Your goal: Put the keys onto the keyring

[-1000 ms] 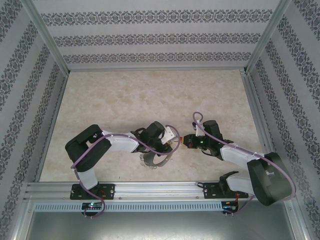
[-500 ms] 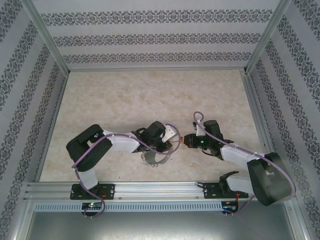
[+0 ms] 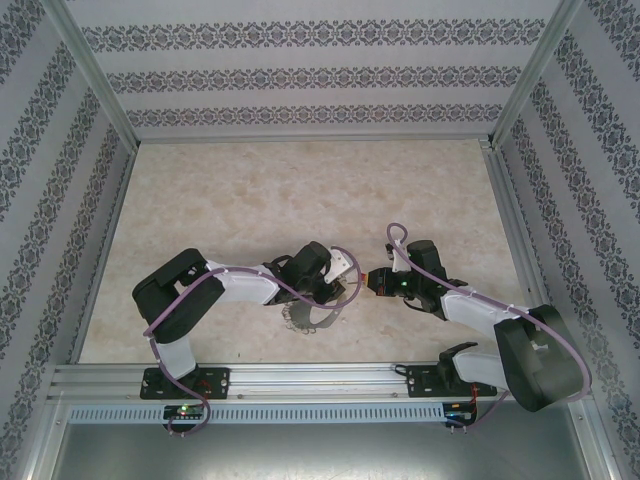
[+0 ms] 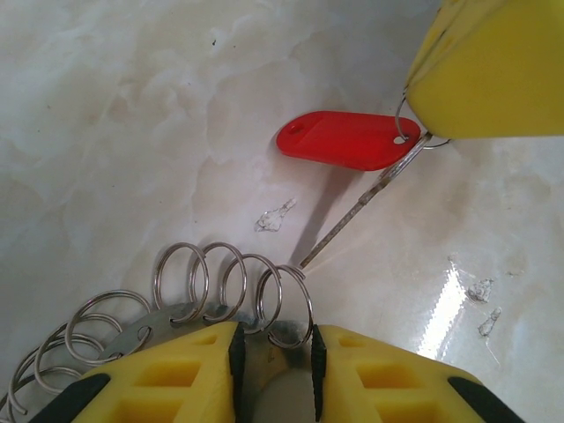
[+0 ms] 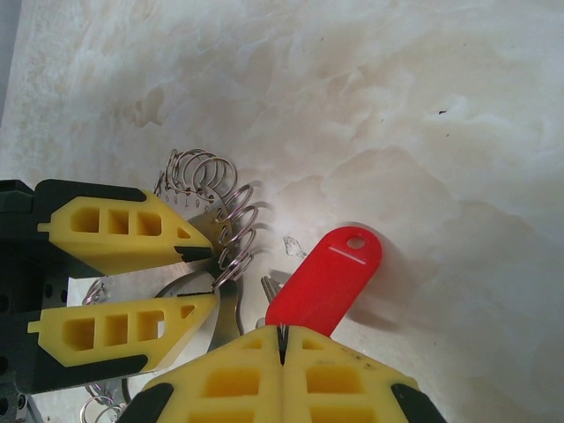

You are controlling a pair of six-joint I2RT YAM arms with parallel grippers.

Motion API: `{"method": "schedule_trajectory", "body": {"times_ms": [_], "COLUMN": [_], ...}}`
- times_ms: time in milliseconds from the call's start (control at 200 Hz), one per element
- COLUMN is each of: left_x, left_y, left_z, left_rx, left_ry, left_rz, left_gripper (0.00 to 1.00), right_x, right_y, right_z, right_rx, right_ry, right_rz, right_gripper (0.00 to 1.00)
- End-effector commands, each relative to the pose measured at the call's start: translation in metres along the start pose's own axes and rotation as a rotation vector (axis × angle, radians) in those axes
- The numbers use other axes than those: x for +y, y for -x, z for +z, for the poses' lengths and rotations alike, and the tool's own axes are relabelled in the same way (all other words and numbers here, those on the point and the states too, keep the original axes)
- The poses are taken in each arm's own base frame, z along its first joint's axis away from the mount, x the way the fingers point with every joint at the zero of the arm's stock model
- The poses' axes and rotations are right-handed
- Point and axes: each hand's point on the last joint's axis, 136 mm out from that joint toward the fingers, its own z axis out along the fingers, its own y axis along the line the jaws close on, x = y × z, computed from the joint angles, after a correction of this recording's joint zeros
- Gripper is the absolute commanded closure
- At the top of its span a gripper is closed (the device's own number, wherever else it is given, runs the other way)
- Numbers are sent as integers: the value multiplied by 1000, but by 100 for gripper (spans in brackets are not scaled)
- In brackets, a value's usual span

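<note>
1 key (image 4: 344,141), 1 keyring (image 4: 172,315)

No legible txt, brand or nr anywhere. Keyring (image 5: 198,204): in the right wrist view the flat grey band by the wire loops has a row of tiny stamped marks, poss. digits, too small to read. Key (image 5: 324,280): the red head has one plain white line near its hole, not a letter or a sign.
</note>
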Motion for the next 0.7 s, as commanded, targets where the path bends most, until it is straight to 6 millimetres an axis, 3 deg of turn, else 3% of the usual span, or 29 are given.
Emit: {"method": "schedule_trajectory", "body": {"times_ms": [0, 699], "left_x": [-7, -11], "left_y": [13, 10], "left_z": [-1, 6], "left_rx": [-36, -25], "left_ry": [-15, -23], "left_rz": [16, 11], "left_gripper": [70, 66], "right_x": [-3, -5], "right_y": [0, -1], "right_z": [-1, 0], "right_rx": [-9, -6], "right_ry": [-3, -4], "right_rz": [11, 15], "right_gripper": [100, 100]}}
